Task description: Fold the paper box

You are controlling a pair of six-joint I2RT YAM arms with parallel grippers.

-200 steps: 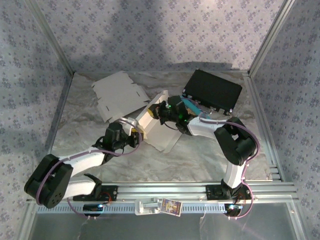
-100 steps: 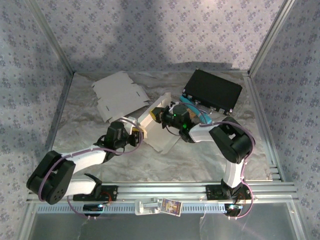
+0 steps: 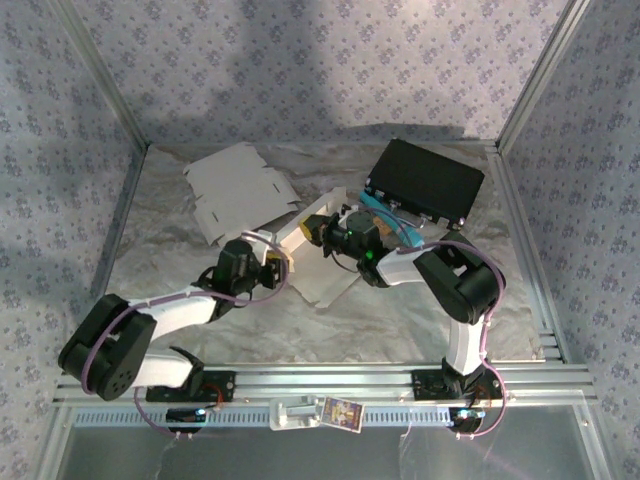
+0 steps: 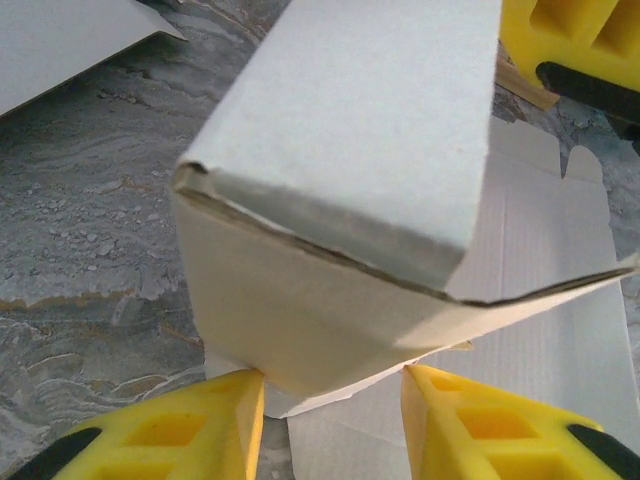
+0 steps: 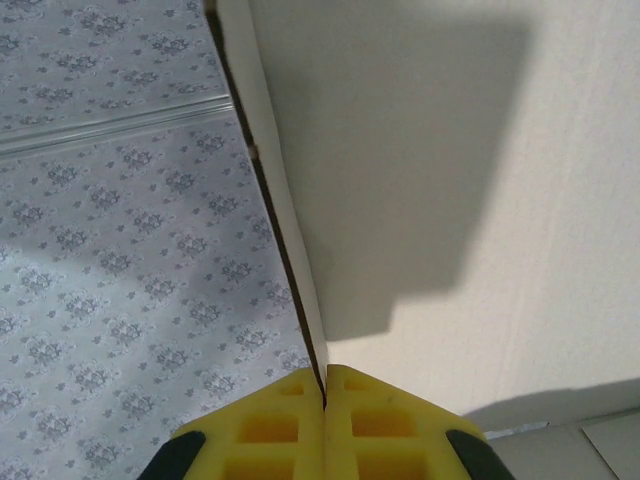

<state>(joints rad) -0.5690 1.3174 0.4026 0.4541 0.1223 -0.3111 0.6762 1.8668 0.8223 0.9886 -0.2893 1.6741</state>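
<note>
The white paper box [image 3: 308,228] stands partly folded at mid-table, its unfolded panel [image 3: 330,282] lying flat on the mat. In the left wrist view a folded corner of the box [image 4: 340,200] points down between my yellow fingers [image 4: 215,420]. My left gripper [image 4: 333,388] is open and straddles that corner, the left fingertip touching it. It sits at the box's near-left end [image 3: 276,262]. My right gripper [image 5: 324,376] is shut on the thin edge of an upright box wall [image 5: 450,200], at the box's far-left side.
A second flat cardboard blank [image 3: 236,190] lies at the back left. A black case [image 3: 426,182] stands at the back right, close behind the right arm. Metal frame posts and patterned walls enclose the grey mat [image 3: 180,250].
My left jaws have widened a little around the box corner. The right arm's elbow has swung inward while its gripper stays clamped on the wall, which stands a bit more upright.
</note>
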